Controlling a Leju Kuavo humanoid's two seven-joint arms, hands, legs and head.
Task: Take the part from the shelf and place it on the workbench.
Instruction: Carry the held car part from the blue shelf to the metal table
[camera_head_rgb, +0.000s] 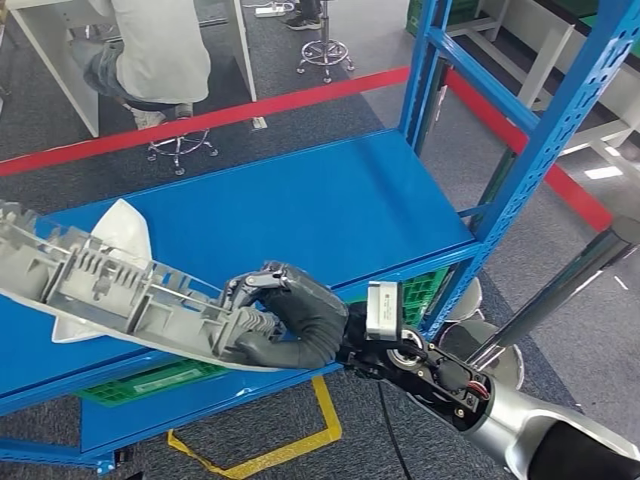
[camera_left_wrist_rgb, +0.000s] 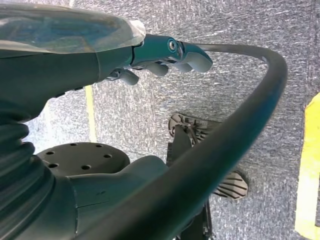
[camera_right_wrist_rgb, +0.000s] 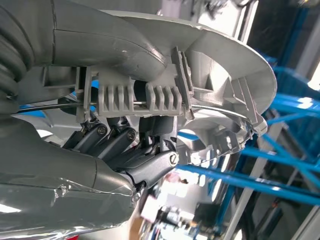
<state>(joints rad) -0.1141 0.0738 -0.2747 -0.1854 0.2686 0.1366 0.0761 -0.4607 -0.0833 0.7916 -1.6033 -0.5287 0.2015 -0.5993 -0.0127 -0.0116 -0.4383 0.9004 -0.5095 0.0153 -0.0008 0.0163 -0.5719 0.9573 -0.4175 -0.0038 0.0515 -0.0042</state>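
Note:
A long grey ribbed plastic part (camera_head_rgb: 106, 285) stretches from the left edge of the head view across the front of the blue shelf board (camera_head_rgb: 324, 200). My right hand (camera_head_rgb: 290, 315) grips its near end, fingers wrapped over the ribs. In the right wrist view the same part (camera_right_wrist_rgb: 211, 75) lies across my right hand (camera_right_wrist_rgb: 124, 145), thumb on one side and dark fingers on the other. Under the part on the shelf lies another white part (camera_head_rgb: 124, 232). My left hand (camera_left_wrist_rgb: 166, 55) hangs over the grey floor, fingers curled in, holding nothing.
Blue shelf uprights (camera_head_rgb: 543, 130) rise at the right. A green crate (camera_head_rgb: 151, 380) sits under the shelf board. Red tape (camera_head_rgb: 226, 112) and yellow tape (camera_head_rgb: 302, 445) mark the floor. A seated person (camera_head_rgb: 158, 50) on a stool is behind the shelf.

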